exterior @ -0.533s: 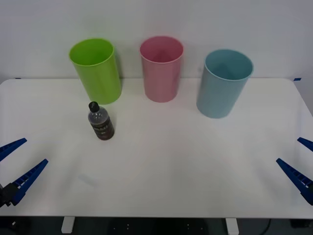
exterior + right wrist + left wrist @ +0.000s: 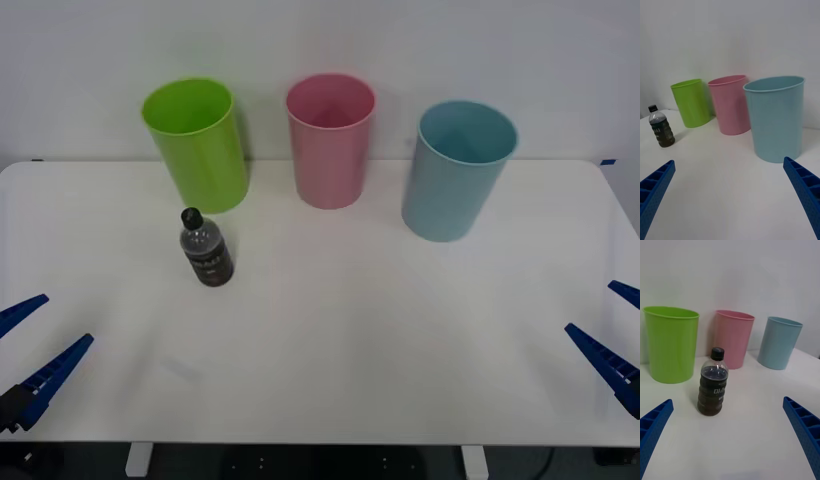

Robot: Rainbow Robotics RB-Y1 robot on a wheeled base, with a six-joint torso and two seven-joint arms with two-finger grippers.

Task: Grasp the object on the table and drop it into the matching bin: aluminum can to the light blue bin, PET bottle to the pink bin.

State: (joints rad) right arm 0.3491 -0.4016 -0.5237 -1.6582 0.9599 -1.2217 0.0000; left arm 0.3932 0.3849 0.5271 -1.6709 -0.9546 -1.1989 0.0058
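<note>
A small clear PET bottle (image 2: 206, 250) with a black cap and dark label stands upright on the white table (image 2: 330, 350), left of centre, just in front of a lime green bin. It also shows in the left wrist view (image 2: 713, 383) and the right wrist view (image 2: 661, 128). The pink bin (image 2: 330, 140) stands at the back centre, the light blue bin (image 2: 458, 170) to its right. My left gripper (image 2: 28, 345) hovers open at the table's near left edge, facing the bottle from a distance. My right gripper (image 2: 612, 330) is open at the near right edge.
The lime green bin (image 2: 197, 143) stands at the back left, close behind the bottle. All three bins line up along the far edge against a white wall. Bare tabletop stretches between the grippers and the bins.
My left gripper has slid slightly down and left toward the table's near edge. The bottle, bins and right gripper have not moved.
</note>
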